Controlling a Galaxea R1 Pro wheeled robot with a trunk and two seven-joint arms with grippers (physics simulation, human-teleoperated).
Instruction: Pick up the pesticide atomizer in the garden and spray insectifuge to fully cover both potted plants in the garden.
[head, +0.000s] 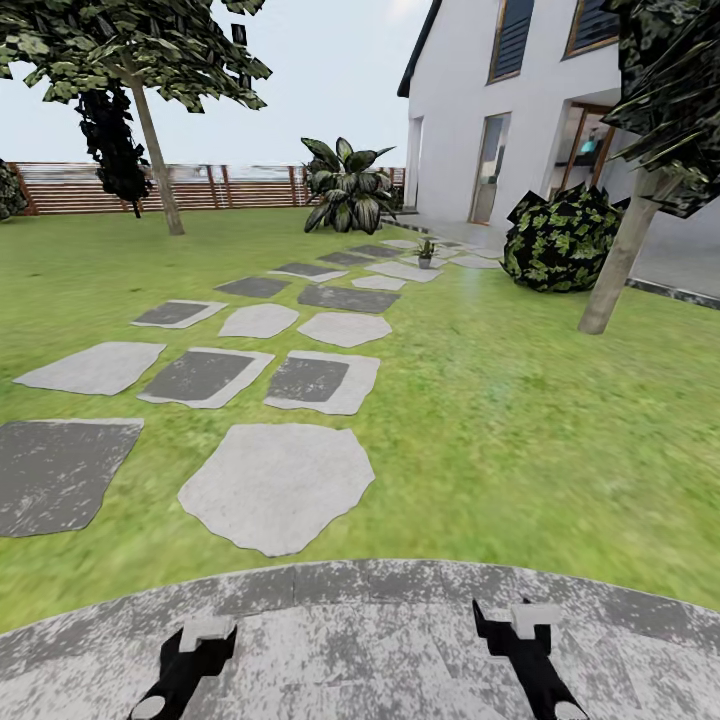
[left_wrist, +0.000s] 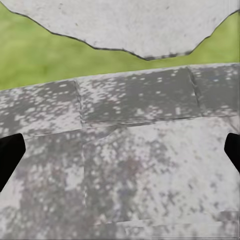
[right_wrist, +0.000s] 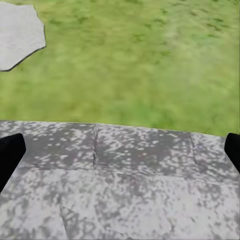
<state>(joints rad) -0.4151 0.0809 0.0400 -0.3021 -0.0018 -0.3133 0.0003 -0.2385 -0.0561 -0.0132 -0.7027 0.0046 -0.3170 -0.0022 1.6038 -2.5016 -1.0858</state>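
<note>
Outdoors, on the round paved patch (head: 400, 620) at the near edge of the garden — mottled grey slabs underfoot, lawn (head: 520, 420) beyond. Both arms hang low over the paving: left gripper (head: 185, 665) at about 7 o'clock in the head view, right gripper (head: 530, 650) at about 5 o'clock. In each wrist view the two dark fingers (left_wrist: 10, 155) sit at the far edges of the picture with bare paving between them — both claws spread wide, holding nothing. Same for the right fingers (right_wrist: 10, 155).

Stepping stones (head: 280, 485), pale and dark grey, run from the patch toward 12 o'clock. Along that path, far off and just right of 12 o'clock, one potted plant (head: 426, 252) stands among the last stones — small green rosette in a tiny grey pot, too distant for detail. Behind it, a big broad-leaved bush (head: 345, 185). Slatted wooden fence (head: 220, 187) across 11 o'clock, with a leaning tree (head: 150, 120) in front. White house (head: 500, 100) at 1 o'clock; round dark shrub (head: 560, 240) and a second tree trunk (head: 620, 260) at 2 o'clock.
</note>
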